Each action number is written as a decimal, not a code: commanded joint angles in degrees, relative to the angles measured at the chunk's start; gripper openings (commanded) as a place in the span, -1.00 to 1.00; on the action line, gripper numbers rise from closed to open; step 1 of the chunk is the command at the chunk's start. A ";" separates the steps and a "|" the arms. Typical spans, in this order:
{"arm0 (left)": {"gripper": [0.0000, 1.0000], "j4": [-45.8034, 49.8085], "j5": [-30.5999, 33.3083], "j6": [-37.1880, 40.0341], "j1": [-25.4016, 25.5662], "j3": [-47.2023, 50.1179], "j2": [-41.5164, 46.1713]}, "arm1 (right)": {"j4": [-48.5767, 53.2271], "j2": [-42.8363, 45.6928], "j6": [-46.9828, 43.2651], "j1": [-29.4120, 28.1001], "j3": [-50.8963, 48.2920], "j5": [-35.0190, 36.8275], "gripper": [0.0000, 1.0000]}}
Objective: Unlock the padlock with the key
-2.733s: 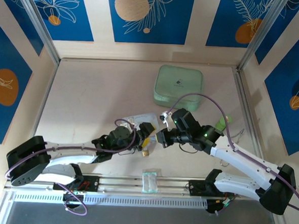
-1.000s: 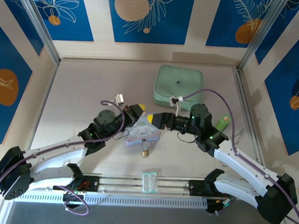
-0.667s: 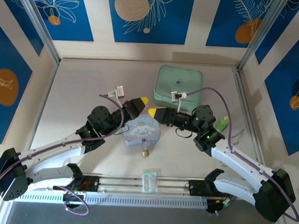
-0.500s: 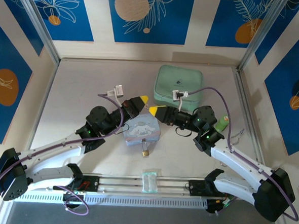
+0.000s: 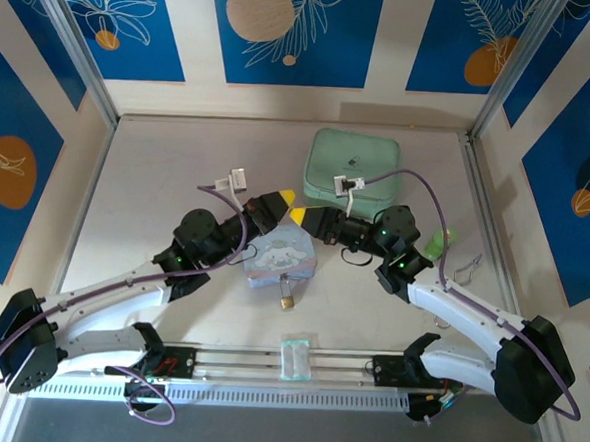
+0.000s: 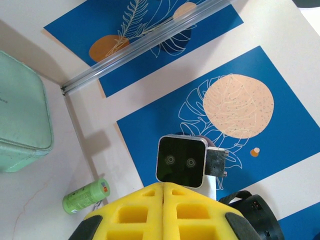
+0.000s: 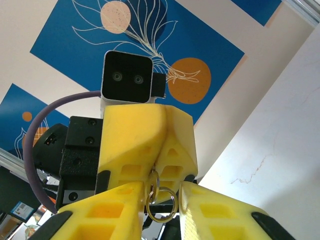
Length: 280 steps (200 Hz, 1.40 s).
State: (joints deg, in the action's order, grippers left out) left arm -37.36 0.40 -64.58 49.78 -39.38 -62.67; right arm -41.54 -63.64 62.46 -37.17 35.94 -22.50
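The padlock (image 5: 286, 302) is lying on the table (image 5: 178, 174), just beside the blue tin (image 5: 280, 263), on the tin's near side. Above the tin's far edge, the left gripper (image 5: 284, 197) and right gripper (image 5: 297, 216) are meeting tip to tip. The left fingers (image 6: 135, 215) are pressing flat together, their seam closed. The right fingers (image 7: 100, 215) are standing slightly apart with a wire ring (image 7: 161, 204) hanging in the gap; whether they are pinching it, I cannot tell.
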 commanded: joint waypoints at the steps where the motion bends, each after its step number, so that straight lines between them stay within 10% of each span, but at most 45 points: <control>1: -1.00 0.34 -1.21 -0.03 0.32 -1.93 0.05 | -2.47 -0.21 -0.32 -0.34 1.12 -0.07 -0.52; 104: -1.00 1.87 0.65 -1.11 0.23 -0.96 0.37 | -2.02 0.33 -0.68 -0.27 -0.70 0.26 -1.00; 137: 0.45 7.37 4.14 1.08 0.05 -2.07 1.66 | 0.79 1.62 -1.10 -0.02 -1.25 0.77 -1.00; 164: 1.00 14.22 7.15 3.79 -0.03 -2.83 4.08 | 5.00 3.45 -1.41 0.82 -2.42 1.93 -1.00; 231: 0.99 46.26 8.71 7.62 0.55 -5.63 8.94 | 29.33 8.45 -6.12 3.42 -2.91 4.89 -1.00; 280: 0.76 56.82 13.50 4.87 10.30 -2.99 8.03 | 38.38 11.53 -9.17 3.42 -6.26 6.32 -1.00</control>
State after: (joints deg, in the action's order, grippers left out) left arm 11.73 10.04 -57.95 55.35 -43.77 -54.28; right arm -10.35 -54.04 55.90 -33.85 31.79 -17.45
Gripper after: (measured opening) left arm 0.917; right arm 0.044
